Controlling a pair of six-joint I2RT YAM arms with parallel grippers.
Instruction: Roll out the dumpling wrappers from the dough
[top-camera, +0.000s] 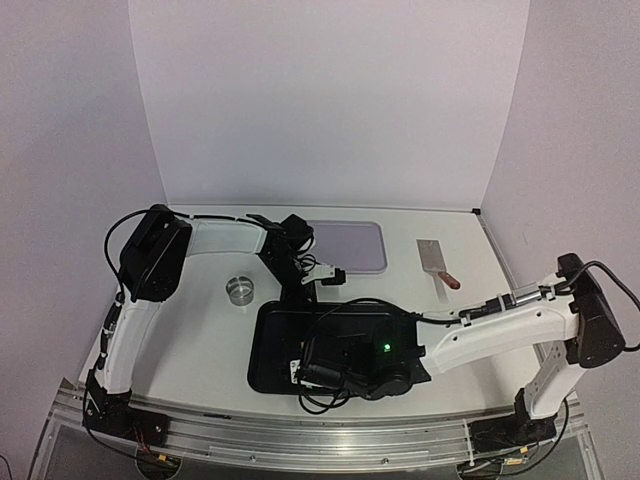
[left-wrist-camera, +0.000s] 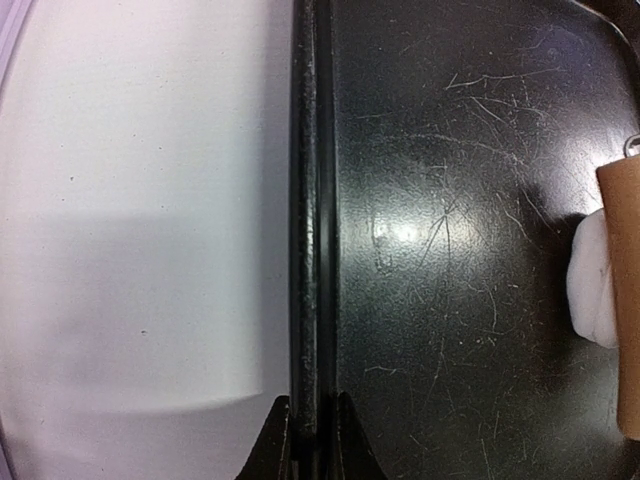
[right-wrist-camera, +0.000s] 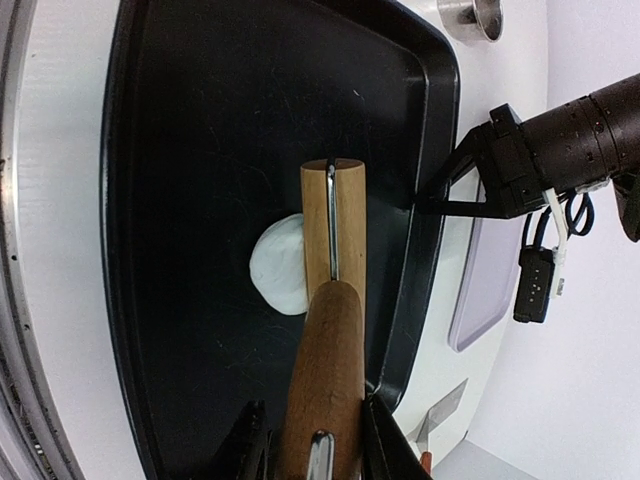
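At about 10 o'clock from the black tray, the metal ring cutter stands on the table, apart from the tray. It is probably parked there until there is a sheet to cut.

The left gripper is pinched shut on the tray's raised far rim, near 11 o'clock of the tray in the top view. That grip looks meant to pin the tray so it cannot slide under a rolling stroke.

Inside the tray lies a small white lump of dough, only partly flattened. It sticks out at 9 o'clock from the wooden rolling pin in the right wrist view, with its other side under the roller. No finished dumpling wrappers show in any view, so the rolling seems to be at an early stage.

The right gripper is clamped around the pin's darker wooden handle. The handle is in line with the wrist, which should let the arm push and pull straight across the dough.

At 12 o'clock from the tray lies a pale mat, and at 2 o'clock a metal scraper. Both are out of the rolling path.
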